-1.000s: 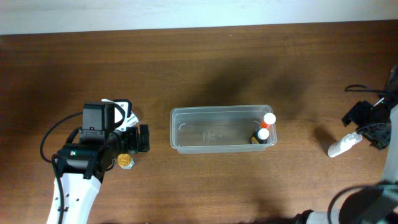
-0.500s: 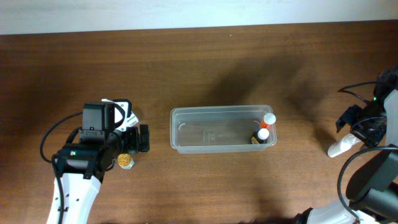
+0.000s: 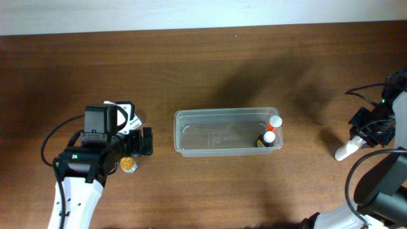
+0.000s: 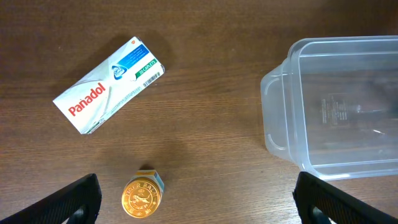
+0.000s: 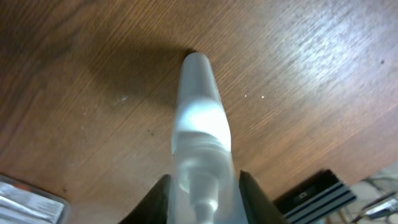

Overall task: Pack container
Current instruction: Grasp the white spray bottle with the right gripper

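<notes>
The right gripper (image 5: 205, 190), pointing down at the table (image 5: 311, 74), has its fingers (image 5: 160, 198) narrowed onto a lying white bottle (image 5: 198, 124), seemingly pressing its sides. The left gripper (image 4: 199, 202) hovers spread wide and empty; the container (image 4: 280, 93) sits mid-table beyond it.

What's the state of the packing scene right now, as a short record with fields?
container: centre of table, open-topped
inside it: two white-capped bottles at its right end
Panadol box: on table, left arm's side of container
gold-lidded jar: on table, near the box
white bottle: lying on table, far right
left gripper: open, empty
right gripper: straddles the white bottle; grip unclear
</notes>
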### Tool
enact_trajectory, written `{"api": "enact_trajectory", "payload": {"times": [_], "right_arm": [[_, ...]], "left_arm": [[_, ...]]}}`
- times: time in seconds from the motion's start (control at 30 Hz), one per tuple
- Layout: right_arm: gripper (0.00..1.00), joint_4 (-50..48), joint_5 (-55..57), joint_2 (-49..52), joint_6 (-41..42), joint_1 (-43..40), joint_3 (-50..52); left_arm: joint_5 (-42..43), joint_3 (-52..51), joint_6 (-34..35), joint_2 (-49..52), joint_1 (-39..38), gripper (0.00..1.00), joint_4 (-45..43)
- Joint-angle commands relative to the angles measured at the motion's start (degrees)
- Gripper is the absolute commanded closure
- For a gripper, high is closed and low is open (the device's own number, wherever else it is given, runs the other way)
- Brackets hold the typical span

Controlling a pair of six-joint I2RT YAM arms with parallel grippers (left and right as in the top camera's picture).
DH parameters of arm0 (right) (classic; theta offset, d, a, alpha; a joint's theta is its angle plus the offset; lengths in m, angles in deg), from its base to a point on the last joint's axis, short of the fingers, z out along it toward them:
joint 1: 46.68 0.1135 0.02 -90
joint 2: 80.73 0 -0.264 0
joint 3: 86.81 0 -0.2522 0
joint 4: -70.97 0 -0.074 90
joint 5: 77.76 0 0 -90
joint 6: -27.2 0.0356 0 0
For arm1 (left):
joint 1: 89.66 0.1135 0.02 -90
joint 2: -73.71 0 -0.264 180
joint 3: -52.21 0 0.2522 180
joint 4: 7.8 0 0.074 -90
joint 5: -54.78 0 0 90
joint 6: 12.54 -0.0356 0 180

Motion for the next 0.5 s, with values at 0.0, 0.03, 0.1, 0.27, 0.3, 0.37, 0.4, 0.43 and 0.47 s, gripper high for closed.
{"api": "enact_trajectory", "payload": {"times": [0.0, 0.03, 0.1, 0.27, 0.3, 0.37, 0.4, 0.43, 0.47], "right_arm": [[0.77, 0.02, 0.02, 0.2, 0.31, -0.37, 0.13], [0.78, 0.07, -0.33, 0.17, 0.28, -0.37, 0.13], [0.8, 0.09, -1.2, 0.17, -0.17, -0.37, 0.13], [0.84, 0.57, -1.97, -0.68, -0.55, -0.13, 0.11], [0.84, 0.57, -2.91, -1.05, -1.53, 0.07, 0.04], [0.87, 0.76, -4.37, -2.34, -2.91, 0.9, -0.37], [0.87, 1.38, -4.44, -3.43, -2.93, 1.84, -0.96], [0.87, 1.95, -4.46, -4.44, -3.39, 2.82, -1.55], [0.87, 2.64, -4.46, -5.51, -4.09, 3.98, -2.32]], "left_arm": [[0.39, 1.22, 0.28, 0.09, 0.39, 0.01, 0.07], [0.39, 1.22, 0.28, 0.09, 0.39, 0.01, 0.07], [0.39, 1.22, 0.28, 0.09, 0.39, 0.01, 0.04], [0.39, 1.2, 0.28, 0.09, 0.39, 0.01, 0.04], [0.37, 1.22, 0.28, 0.09, 0.39, 0.01, 0.04], [0.37, 1.22, 0.28, 0.09, 0.39, 0.01, 0.02], [0.37, 1.22, 0.28, 0.09, 0.39, 0.01, 0.02], [0.37, 1.22, 0.28, 0.09, 0.39, 0.01, 0.02], [0.37, 1.2, 0.28, 0.09, 0.39, 0.01, 0.02]]}}
